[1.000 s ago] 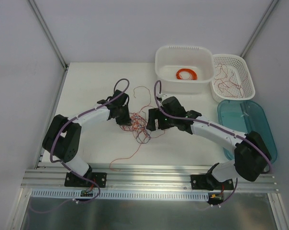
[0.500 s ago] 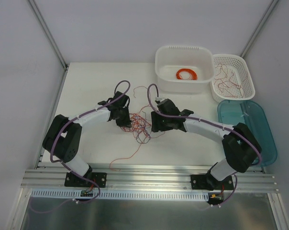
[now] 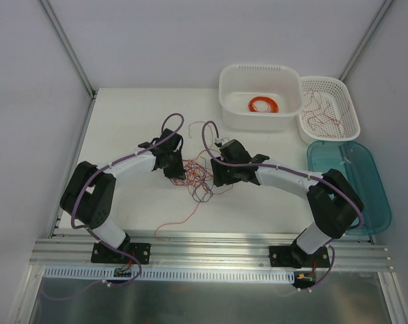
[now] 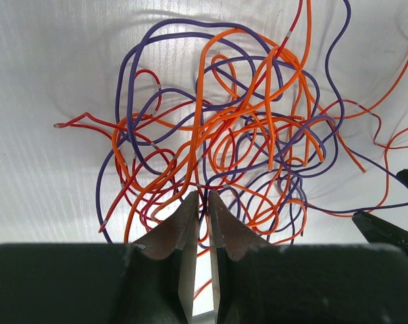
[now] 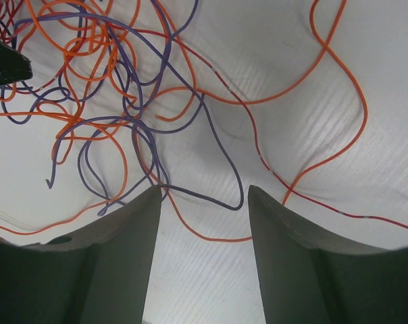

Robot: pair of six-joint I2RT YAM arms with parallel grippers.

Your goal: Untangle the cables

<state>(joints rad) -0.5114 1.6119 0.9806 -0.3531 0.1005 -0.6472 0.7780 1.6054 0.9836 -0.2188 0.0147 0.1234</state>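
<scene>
The cables (image 3: 198, 179) are a scribbly knot of thin orange, red and purple wires on the white table, between my two grippers. My left gripper (image 3: 176, 170) is at the knot's left edge. In the left wrist view its jaws (image 4: 202, 196) are nearly closed on strands at the near edge of the knot (image 4: 224, 128). My right gripper (image 3: 216, 175) is at the knot's right edge. It is open (image 5: 204, 190) and low over the table, with a purple and an orange strand lying between its fingertips. The bulk of the knot (image 5: 103, 88) lies to its upper left.
A white tub (image 3: 259, 68) at the back holds a neat orange ring coil (image 3: 263, 104). A white basket (image 3: 346, 91) beside it holds loose wires. A teal tray (image 3: 356, 169) lies at the right. One long red strand (image 3: 180, 221) trails toward the near edge.
My right arm has lowered its gripper towards the table and partly closed it. My left gripper has shifted slightly and then held still.
</scene>
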